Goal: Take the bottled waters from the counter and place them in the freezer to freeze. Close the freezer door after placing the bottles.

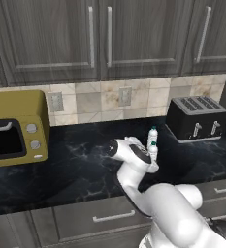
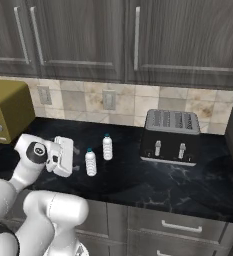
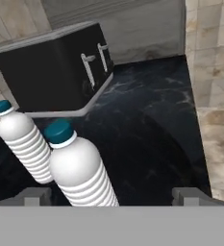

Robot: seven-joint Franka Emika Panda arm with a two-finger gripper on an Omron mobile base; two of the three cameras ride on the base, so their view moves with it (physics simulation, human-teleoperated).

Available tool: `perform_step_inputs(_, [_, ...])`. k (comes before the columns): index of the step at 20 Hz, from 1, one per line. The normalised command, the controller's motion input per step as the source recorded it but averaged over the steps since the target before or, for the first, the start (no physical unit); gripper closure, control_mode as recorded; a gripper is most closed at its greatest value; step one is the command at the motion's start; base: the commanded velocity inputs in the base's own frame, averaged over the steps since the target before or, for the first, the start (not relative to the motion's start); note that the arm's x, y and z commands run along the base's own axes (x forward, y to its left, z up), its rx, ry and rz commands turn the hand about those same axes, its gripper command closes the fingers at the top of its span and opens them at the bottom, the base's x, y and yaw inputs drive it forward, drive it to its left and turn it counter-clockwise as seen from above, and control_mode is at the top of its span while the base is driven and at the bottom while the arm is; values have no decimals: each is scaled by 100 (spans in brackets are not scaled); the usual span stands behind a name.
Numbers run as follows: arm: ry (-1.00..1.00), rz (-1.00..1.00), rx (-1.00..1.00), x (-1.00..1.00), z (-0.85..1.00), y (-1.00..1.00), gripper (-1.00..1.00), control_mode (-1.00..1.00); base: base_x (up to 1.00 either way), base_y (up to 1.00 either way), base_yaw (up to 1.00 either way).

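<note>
No readable text is showing anywhere. The two water bottles, the nearer bottle [image 2: 90,162] and the farther bottle [image 2: 107,147], are carrying no legible print. The black toaster [image 2: 170,136] and the yellow toaster oven [image 1: 16,128] are displaying no brand, number or sign that can be read.

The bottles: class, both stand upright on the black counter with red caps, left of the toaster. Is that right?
Not quite: the bottles have teal caps, not red, as the hand view shows. They do stand upright on the counter, left of the toaster.
</note>
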Motion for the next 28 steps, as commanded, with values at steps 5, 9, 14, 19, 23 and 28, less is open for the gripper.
perform_step_inputs(5, [7, -7, -11, 21, -1, 0, -100, -100, 0, 0, 0])
perform_step_inputs(9, [4, -7, -8, 24, -8, 0, -100, -100, 0, 0, 0])
perform_step_inputs(14, [2, -5, -5, 30, -5, 2, -100, -100, 0, 0, 0])
perform_step_inputs(19, [0, 0, 0, 32, 0, 2, -100, -100, 0, 0, 0])
perform_step_inputs(23, [0, -1, 0, 7, 0, 1, -100, -100, 0, 0, 0])
perform_step_inputs(28, [0, -4, 0, -24, -1, -6, -100, -100, 0, 0, 0])
